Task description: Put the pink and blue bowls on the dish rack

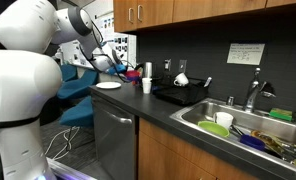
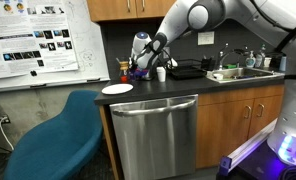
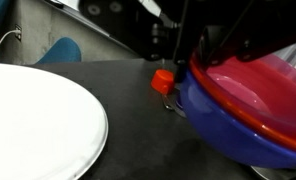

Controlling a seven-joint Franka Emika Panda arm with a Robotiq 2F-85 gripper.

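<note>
Gripping nested pink and blue bowls (image 3: 250,100) in closed tool (image 1: 113,61) above counter (image 3: 128,125). Needs carrying past white cup (image 1: 146,85) to dish rack (image 1: 183,93).

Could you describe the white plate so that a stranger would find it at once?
Find the steel dishwasher; on the dark counter above it, at the end nearest the blue chair, lies the white plate. It is flat, wide and empty, unlike the upright white cup and the pink and blue bowls nearby.

poster (image 2: 43,40), wall note (image 1: 245,53); text illegible
</note>
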